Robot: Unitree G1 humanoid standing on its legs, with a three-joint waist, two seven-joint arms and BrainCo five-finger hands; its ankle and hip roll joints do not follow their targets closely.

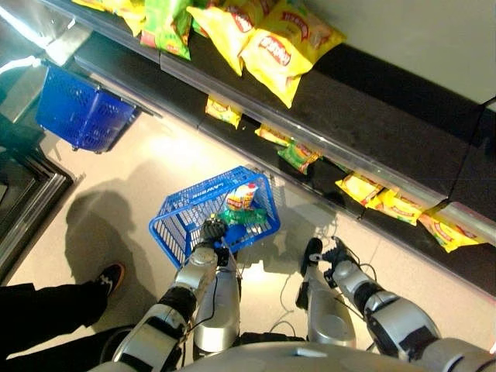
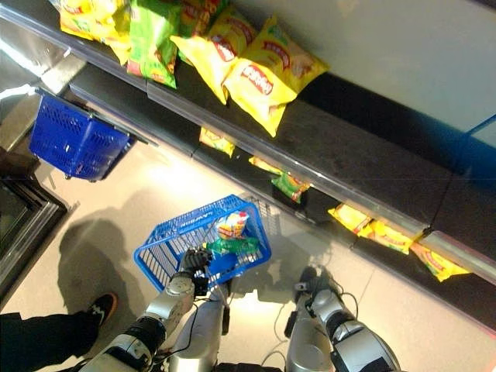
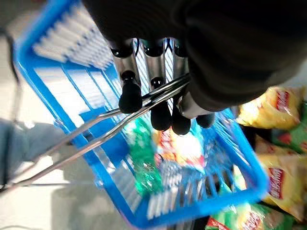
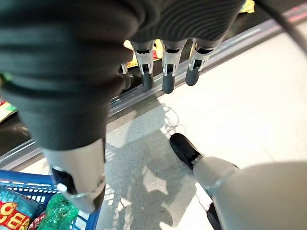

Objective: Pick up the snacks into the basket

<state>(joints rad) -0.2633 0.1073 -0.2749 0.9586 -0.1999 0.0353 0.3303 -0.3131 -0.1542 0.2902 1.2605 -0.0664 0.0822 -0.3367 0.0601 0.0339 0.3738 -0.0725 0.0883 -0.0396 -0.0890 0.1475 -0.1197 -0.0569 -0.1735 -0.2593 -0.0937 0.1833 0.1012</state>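
Gripping the blue basket's (image 1: 174, 221) metal handle (image 3: 96, 129), left robot hand (image 1: 213, 230); right robot hand (image 4: 165, 72) slack, empty.

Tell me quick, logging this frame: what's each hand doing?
Left hand: shut on the basket handle.
Right hand: open, holding nothing, hanging over the floor.
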